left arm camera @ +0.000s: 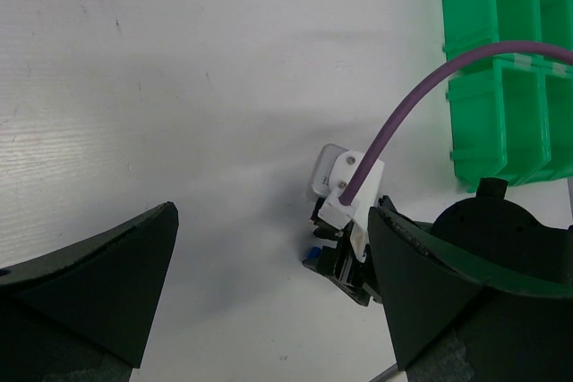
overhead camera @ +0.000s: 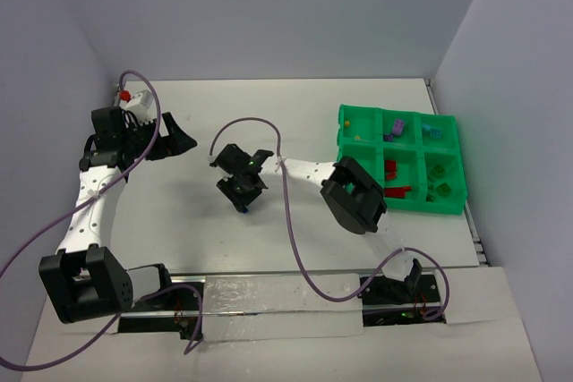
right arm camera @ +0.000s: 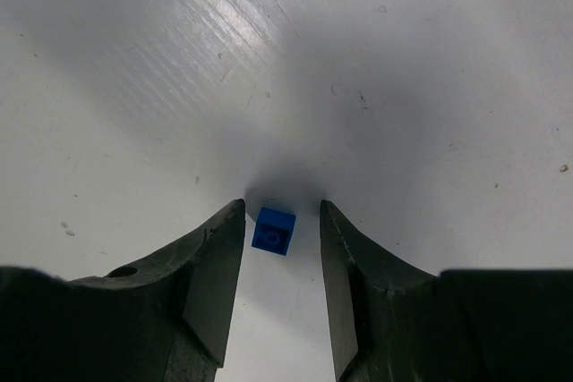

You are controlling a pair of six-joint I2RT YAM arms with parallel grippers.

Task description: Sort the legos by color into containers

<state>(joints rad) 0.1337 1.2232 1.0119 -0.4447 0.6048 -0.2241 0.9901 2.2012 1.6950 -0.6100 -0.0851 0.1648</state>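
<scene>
Top view: the right gripper [overhead camera: 242,196] sits low over the table [overhead camera: 269,114], well apart from the green tray [overhead camera: 358,123]. Left wrist view: the left gripper [left arm camera: 273,212] is spread wide, holding nothing. Right wrist view: a blue brick [right arm camera: 273,230] lies on the table between the right gripper's parted fingers [right arm camera: 215,257], untouched.

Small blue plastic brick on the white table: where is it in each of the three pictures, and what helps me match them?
Top external: the small blue plastic brick lies left of centre, at the tips of the right end effector.
Left wrist: a blue sliver low centre, under that end effector.
Right wrist: low centre, between the black fingers, touching neither.
Shared landmark: the right end effector straddling it.
</scene>
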